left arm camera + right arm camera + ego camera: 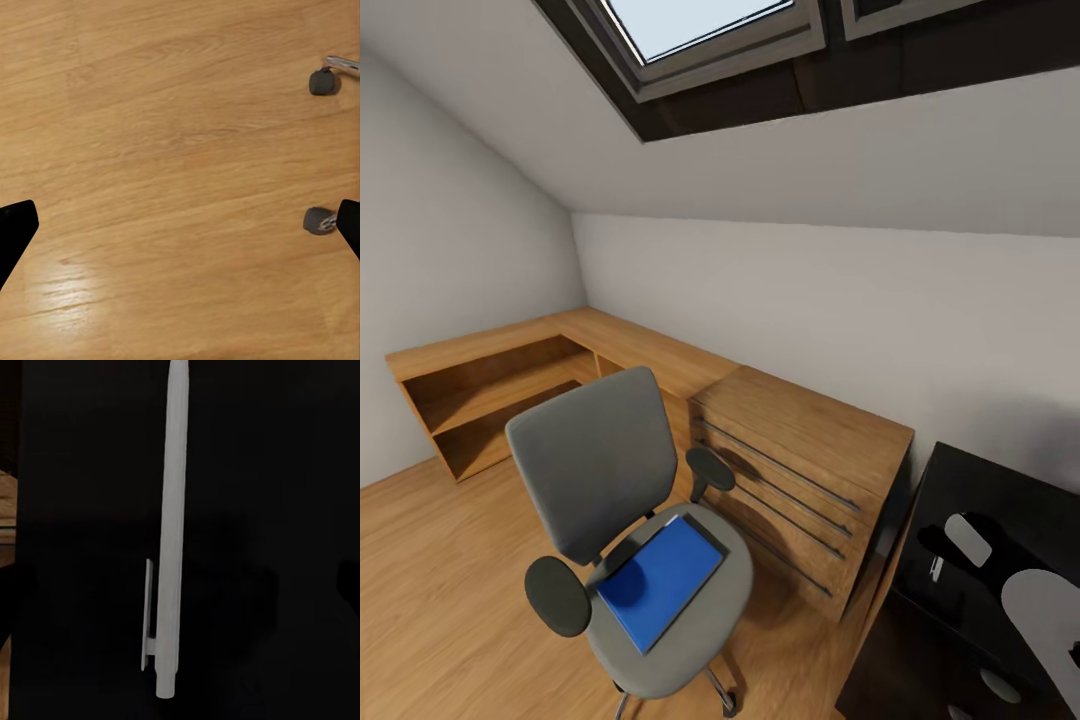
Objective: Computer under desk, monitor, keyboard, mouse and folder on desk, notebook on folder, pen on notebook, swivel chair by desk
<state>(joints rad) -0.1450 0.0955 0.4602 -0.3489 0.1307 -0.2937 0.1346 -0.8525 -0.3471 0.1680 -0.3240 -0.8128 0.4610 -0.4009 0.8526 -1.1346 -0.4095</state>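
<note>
The folder (660,578) is lying on the chair (610,470); the left end effector (180,225) is gaping; right's state I cannot tell.

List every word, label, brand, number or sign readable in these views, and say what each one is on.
None: no readable text in any view.
The blue folder on the swivel chair has a plain cover.
The pen lying on the black desk carries no print.
The wooden dresser and the wooden floor bear no labels.
</note>
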